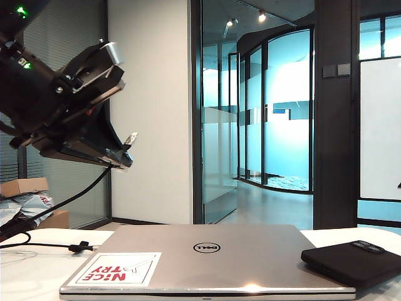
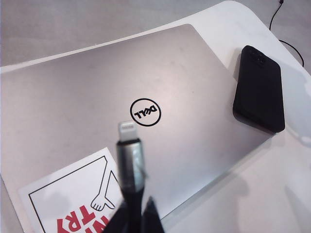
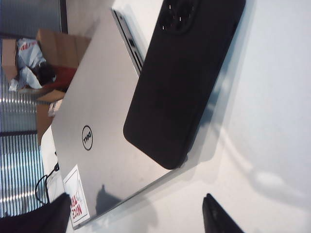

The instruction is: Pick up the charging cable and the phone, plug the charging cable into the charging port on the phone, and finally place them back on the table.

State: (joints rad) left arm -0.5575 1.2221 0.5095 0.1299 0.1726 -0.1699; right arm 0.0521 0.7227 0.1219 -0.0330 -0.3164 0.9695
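While raised at ten o'clock, left gripper (image 1: 119,153) pinching thin black charging cable (image 2: 129,160); right gripper (image 3: 136,213) spread above matte-black slab phone (image 3: 182,82).

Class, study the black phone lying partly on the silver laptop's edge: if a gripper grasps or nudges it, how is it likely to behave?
The phone looks like a stiff flat slab, so it should lift without bending. Its matte finish probably gives fair grip. Since it rests half on the Dell laptop and tilts toward the table, a nudge would likely slide it off. The open right gripper hovers above it.
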